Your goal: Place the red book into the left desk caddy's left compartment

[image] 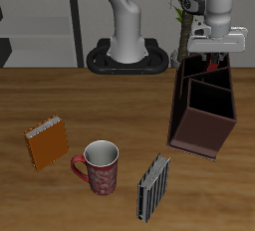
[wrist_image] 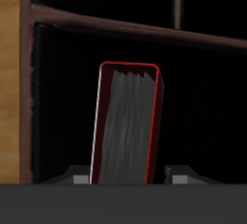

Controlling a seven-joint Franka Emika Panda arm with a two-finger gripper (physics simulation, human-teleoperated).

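My gripper (image: 212, 54) hangs over the back end of the left desk caddy (image: 199, 135), a dark brown open-topped box with inner dividers. It is open around the red book (wrist_image: 127, 122), which stands upright between the fingers (wrist_image: 183, 174), pale page edges facing the wrist camera. In the exterior view only a sliver of the red book (image: 212, 64) shows below the gripper. Beneath the book, the wrist view shows the caddy's dark compartments and a divider (wrist_image: 135, 27). I cannot tell which compartment lies directly under the book.
An orange book (image: 46, 142) stands upright at the left of the exterior view. Beside it stands a red mug (image: 100, 165), then a grey-and-black striped book (image: 152, 186). The robot's base (image: 127, 56) is at the back.
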